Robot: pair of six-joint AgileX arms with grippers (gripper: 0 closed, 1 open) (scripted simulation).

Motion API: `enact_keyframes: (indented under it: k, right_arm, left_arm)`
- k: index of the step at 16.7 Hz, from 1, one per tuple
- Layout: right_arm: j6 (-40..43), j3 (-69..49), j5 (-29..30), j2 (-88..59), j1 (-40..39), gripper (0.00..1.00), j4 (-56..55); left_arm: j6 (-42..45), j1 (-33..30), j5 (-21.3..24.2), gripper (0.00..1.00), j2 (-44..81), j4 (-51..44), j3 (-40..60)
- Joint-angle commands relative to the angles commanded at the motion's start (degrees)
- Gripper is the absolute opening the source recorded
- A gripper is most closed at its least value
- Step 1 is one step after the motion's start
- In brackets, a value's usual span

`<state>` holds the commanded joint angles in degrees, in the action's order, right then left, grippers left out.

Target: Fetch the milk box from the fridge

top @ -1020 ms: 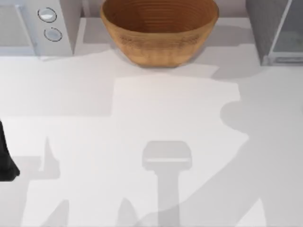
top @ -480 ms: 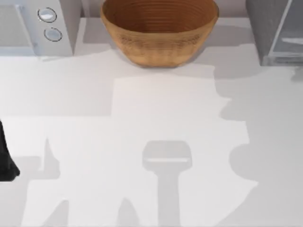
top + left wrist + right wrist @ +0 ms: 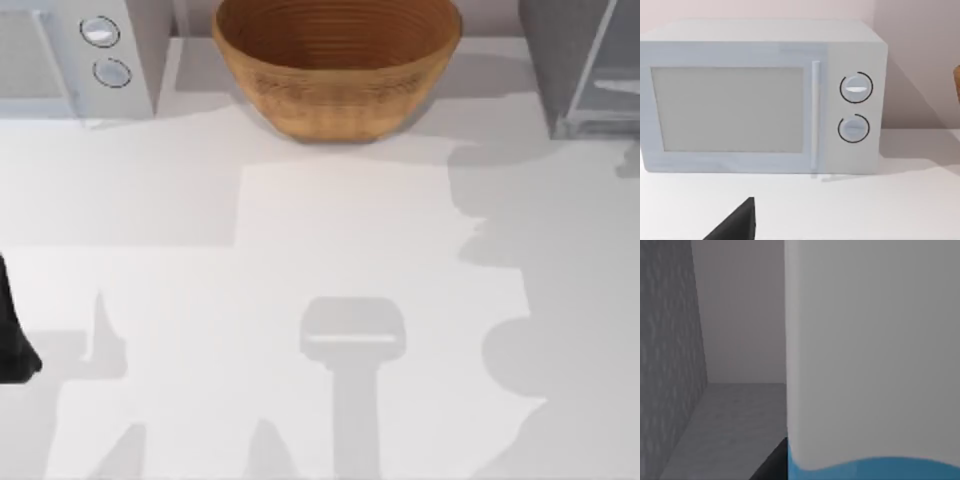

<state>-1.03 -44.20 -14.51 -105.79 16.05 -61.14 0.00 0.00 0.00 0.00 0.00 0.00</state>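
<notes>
From above, the fridge (image 3: pixel 585 65) stands at the far right corner of the white worktop (image 3: pixel 330 250), its door panel swung open beside the dark speckled body. A wooden bowl (image 3: pixel 337 65) sits at the middle of the far edge, and a white microwave (image 3: pixel 75 55) with two round knobs fills the far left corner. The left arm (image 3: pixel 12 335) rests at the left edge of the worktop, well apart from all three. Its wrist camera faces the microwave (image 3: pixel 762 97), door closed, and a dark tip of the left gripper (image 3: pixel 737 225) pokes in low; I cannot tell whether its fingers are apart or together. The right wrist camera looks into the grey fridge interior (image 3: pixel 730 430), with the milk box (image 3: pixel 872 365) very close in front, its white face above a sky-blue band. A dark part of the right gripper (image 3: pixel 772 465) shows just beside the carton's lower edge; whether it is clamped on the carton I cannot tell.
</notes>
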Motion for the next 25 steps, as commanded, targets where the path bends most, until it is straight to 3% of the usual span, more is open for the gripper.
enact_keyframes:
  k: [6, 18, 25]
  right_arm:
    - [0.2, 6.5, 2.1, 14.7, -2.6, 0.00, 9.1]
    - [0.5, 34.8, 11.0, 85.6, -12.2, 0.00, 47.7]
    - [1.0, 44.0, 14.4, 105.4, -16.0, 0.00, 60.8]
  left_arm:
    - [0.0, 0.0, 0.0, 1.00, 0.0, 0.0, 0.0]
    - [0.0, 0.0, 0.0, 1.00, 0.0, 0.0, 0.0]
    - [0.0, 0.0, 0.0, 1.00, 0.0, 0.0, 0.0]
